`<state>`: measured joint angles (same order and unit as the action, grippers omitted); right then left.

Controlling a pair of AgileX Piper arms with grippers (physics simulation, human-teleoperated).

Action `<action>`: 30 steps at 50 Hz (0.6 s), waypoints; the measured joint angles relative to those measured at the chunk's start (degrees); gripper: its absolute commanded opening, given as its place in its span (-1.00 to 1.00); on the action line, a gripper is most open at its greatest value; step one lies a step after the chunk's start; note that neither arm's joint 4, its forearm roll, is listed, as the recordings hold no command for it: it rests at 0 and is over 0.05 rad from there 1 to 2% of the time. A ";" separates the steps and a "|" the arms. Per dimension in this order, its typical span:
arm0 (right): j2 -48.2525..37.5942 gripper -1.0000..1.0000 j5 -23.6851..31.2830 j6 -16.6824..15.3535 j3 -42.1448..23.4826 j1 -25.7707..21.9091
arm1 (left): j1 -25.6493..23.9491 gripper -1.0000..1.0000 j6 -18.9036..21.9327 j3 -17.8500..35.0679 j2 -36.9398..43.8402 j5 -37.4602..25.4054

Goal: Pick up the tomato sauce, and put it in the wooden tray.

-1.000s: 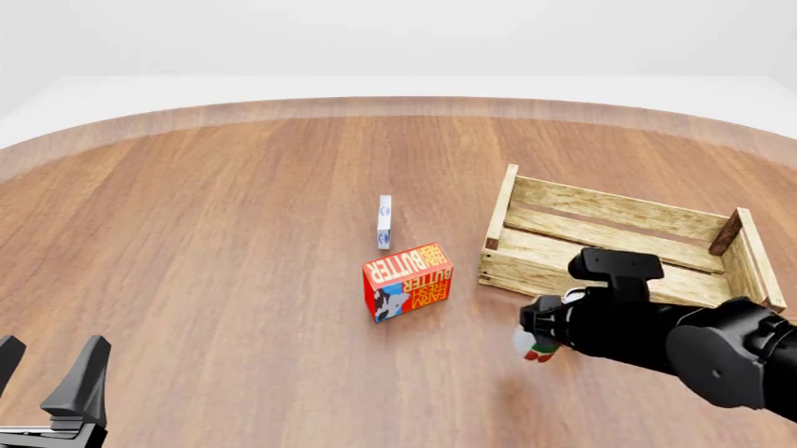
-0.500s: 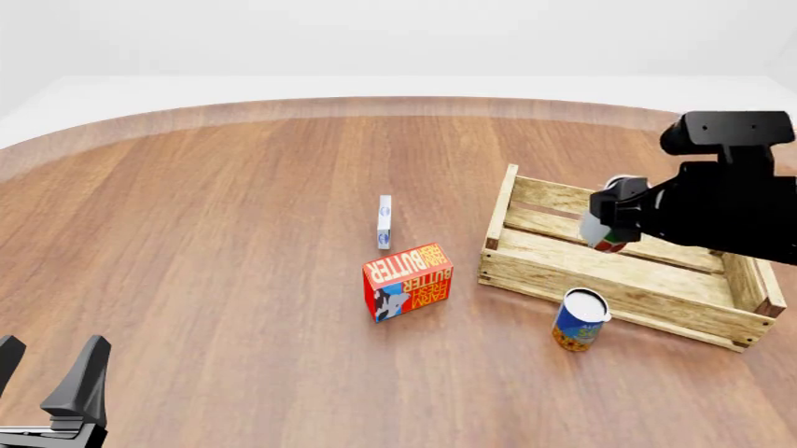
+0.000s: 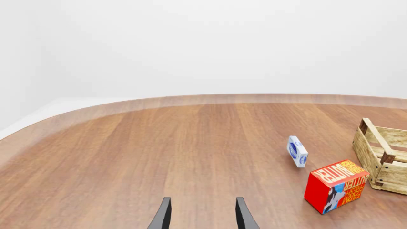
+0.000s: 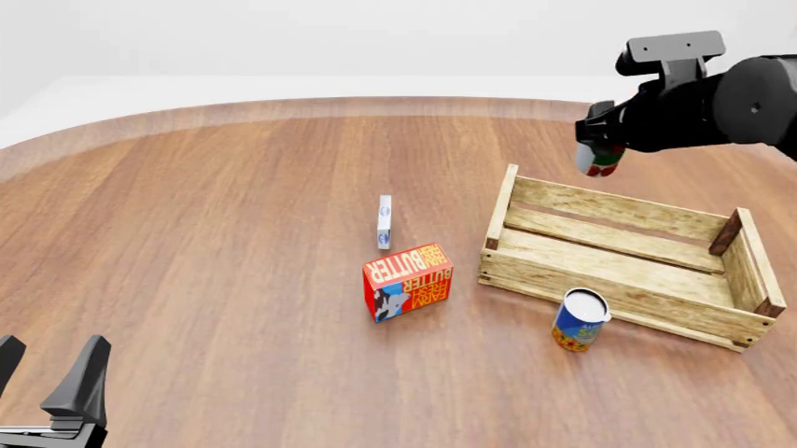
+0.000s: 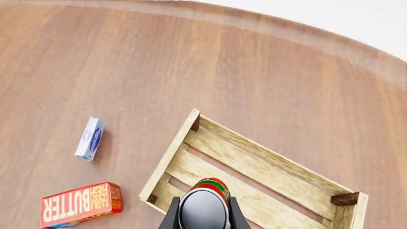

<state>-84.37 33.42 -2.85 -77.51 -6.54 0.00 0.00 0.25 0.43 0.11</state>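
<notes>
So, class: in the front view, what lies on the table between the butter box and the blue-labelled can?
Only bare wooden table lies between the butter box and the blue-labelled can; the wooden tray sits just behind that gap.

We see rough, pale, matt wood on the wooden tray (image 4: 622, 257); beside it, the table (image 4: 224, 233) shows smooth brown wood grain. The tomato sauce (image 5: 203, 210) has a dull silvery metal top.

Upper right of the front view, the right arm (image 4: 734, 98) was all matte black: rounded, bulbous housings, with a flat boxy black module (image 4: 674, 47) perched on top, two tiny pale dots on its face. Lower left corner, the left gripper (image 4: 48, 381) showed two dark grey, wedge-shaped fingers (image 4: 81, 378) tapering to points, over a thin pale line at the frame's bottom edge.
</notes>
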 measured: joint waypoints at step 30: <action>-18.96 -1.00 -10.49 -2.90 0.04 7.95 | 0.00 1.00 0.00 0.00 0.00 0.00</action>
<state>-103.33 22.93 -5.75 -77.47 1.41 0.00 0.00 0.25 0.43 0.11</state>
